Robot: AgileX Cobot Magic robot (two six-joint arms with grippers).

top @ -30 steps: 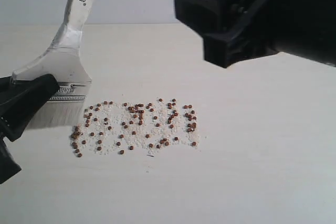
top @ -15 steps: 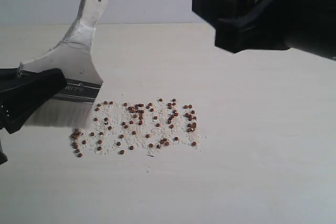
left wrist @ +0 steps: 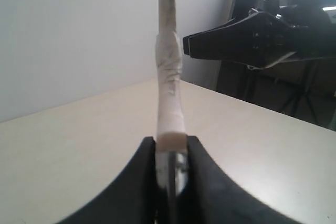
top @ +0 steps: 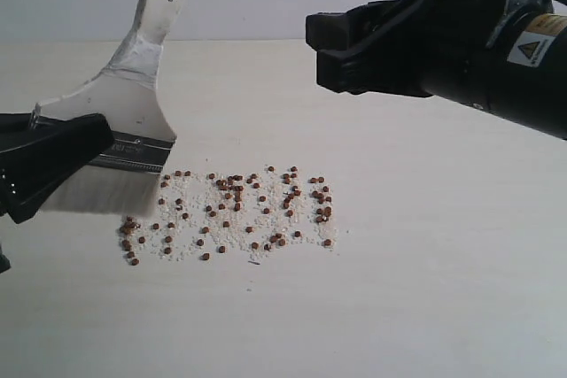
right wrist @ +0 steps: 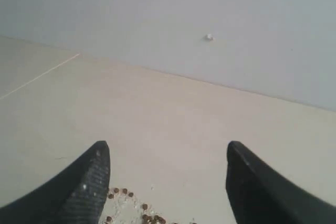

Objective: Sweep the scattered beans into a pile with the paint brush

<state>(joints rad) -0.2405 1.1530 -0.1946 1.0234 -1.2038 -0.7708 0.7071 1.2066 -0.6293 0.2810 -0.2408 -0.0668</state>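
Note:
The beans (top: 235,210) lie spread in a wide flat patch with whitish crumbs on the pale table; no pile is in view. My left gripper (top: 66,152) is shut on the silver ferrule of the paint brush (top: 133,68). The brush's off-white bristles (top: 97,194) hang above the table at the patch's left edge, and its cream handle leans up and away. In the left wrist view the jaws of that gripper (left wrist: 170,148) clamp the brush (left wrist: 169,93) edge-on. My right gripper (top: 321,50) hovers open above the patch's far right. From its wrist, the right gripper (right wrist: 165,153) holds nothing, with a few beans (right wrist: 131,211) below.
The table (top: 425,289) is pale and bare around the patch. A light wall (right wrist: 157,14) rises behind its far edge. The right arm's black body (top: 478,50) fills the upper right of the exterior view.
The brush shifted slightly up and right, then held still. The right gripper drifted right, then back left, turning more level.

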